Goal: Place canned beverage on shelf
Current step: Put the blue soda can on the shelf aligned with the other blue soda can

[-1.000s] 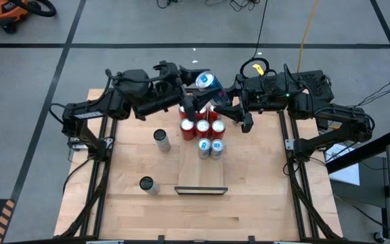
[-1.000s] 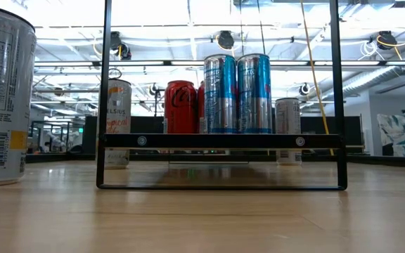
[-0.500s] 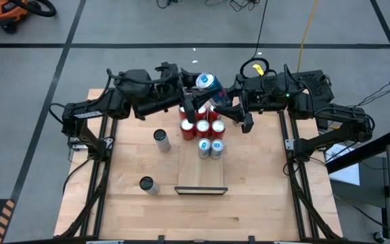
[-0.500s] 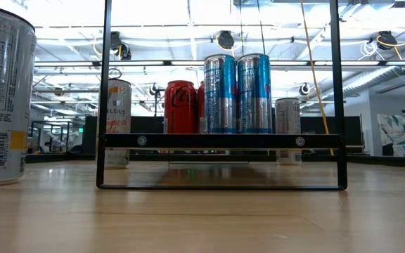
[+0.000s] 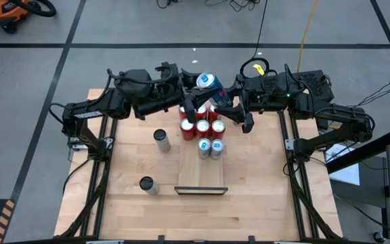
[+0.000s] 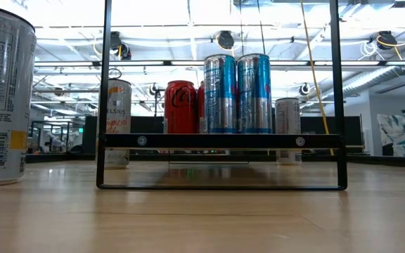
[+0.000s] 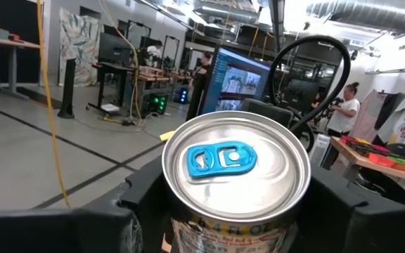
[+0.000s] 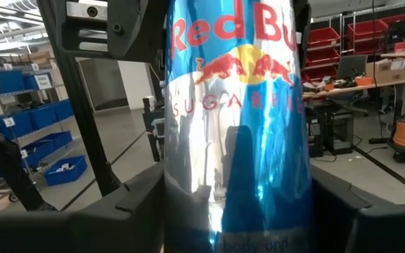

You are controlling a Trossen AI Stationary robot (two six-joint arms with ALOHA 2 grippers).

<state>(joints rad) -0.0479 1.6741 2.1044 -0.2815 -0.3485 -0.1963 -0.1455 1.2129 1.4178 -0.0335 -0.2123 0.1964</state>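
Bench (image 5: pixel 249 203): light-wood top with black rails along its left and right edges; both arms reach inward over its far edge.
Shelf (image 5: pixel 201 177): long narrow board on the bench centre line, running from the far edge toward the middle; near end bare, with a raised lip.
Left arm: base at the left edge, links folded toward the far centre, wrist turned inward above the far end of the shelf.
Right arm: base at the right edge, links folded toward the far centre, wrist facing the left arm.
Left gripper (image 5: pixel 193 103): closed on the raised can; the left wrist view shows a dark finger on each side of the can body just below its lid. Contact is confirmed.
Right gripper (image 5: pixel 230 110): clamped around the raised can; the right wrist view shows a finger on each side of its body.
Blue can (image 5: pixel 206 83): task item, raised and tilted between the two grippers above the far end of the shelf, lid facing the left arm.
Shelved cans (image 5: pixel 204 134): red cans at the far end, two blue cans next, all upright.
Loose cans: one (image 5: pixel 162 139) upright left of the shelf; one (image 5: pixel 147 184) nearer the front-left corner.
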